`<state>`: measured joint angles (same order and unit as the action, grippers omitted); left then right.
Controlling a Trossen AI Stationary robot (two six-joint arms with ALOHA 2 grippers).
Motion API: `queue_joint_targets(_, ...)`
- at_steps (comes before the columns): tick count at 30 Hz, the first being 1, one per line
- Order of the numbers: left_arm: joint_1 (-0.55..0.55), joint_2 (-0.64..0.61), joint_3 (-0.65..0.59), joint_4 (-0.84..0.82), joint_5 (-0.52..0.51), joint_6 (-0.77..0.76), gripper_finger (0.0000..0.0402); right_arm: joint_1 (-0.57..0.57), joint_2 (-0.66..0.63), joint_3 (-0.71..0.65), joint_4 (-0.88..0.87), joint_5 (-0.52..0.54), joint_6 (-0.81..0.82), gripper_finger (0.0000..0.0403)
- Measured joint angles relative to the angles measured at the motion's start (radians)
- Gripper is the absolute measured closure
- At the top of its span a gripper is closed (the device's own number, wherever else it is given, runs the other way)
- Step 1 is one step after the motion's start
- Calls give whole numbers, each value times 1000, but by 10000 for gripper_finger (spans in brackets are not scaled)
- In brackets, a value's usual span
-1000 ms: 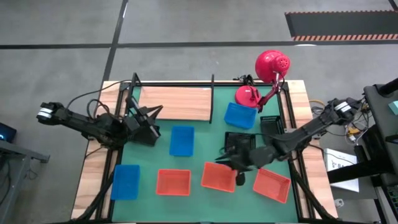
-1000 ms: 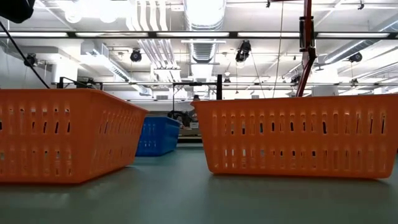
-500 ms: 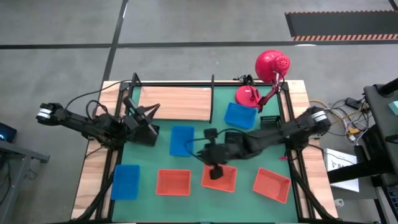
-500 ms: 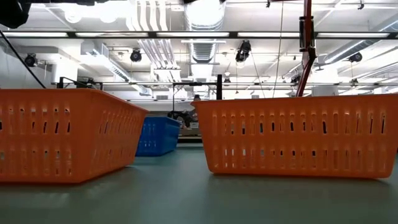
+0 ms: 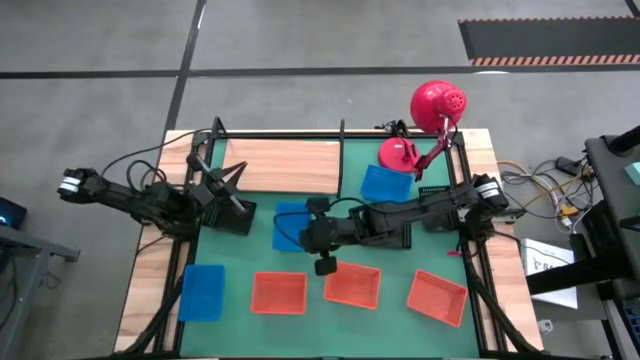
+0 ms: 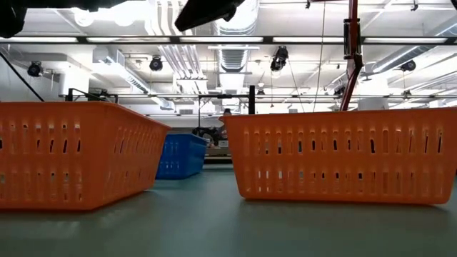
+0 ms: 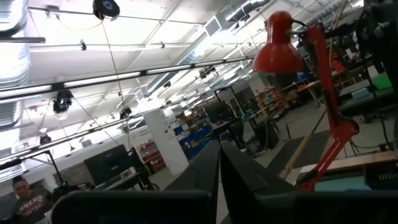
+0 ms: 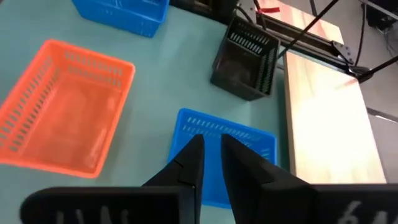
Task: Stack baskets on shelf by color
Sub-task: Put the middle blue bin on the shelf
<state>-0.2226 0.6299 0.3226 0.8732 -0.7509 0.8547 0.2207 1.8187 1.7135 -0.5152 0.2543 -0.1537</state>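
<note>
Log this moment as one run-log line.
right gripper: slightly open, empty, above middle blue basket | left gripper: shut, waiting beside black basket | shelf: bare

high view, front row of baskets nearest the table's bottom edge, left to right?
blue basket → orange basket → second orange basket → third orange basket, skewed

No text, label, brand or number can be read anywhere in these views, apart from a 6 on the right gripper's finger mount. The person's dark shirt point(image 7: 28, 207) in the left wrist view bears lettering, but it is too blurred to make out.
</note>
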Motion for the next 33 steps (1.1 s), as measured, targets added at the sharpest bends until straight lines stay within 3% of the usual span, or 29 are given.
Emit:
queue_joint_targets(15, 0, -1, -3, -1, -22, 22, 402, -16, 118, 16, 148, 0, 95, 258)
queue_joint_targets(21, 0, -1, -2, -1, -27, 24, 402, -31, 186, 16, 214, -35, 139, 252)
queue_joint_targets(26, 0, 1, -3, 0, -28, 24, 402, -65, 202, 11, 222, -169, 220, 252)
queue_joint_targets(33, 0, 1, -2, 0, -28, 24, 402, -70, 246, 3, 136, -181, 276, 252)
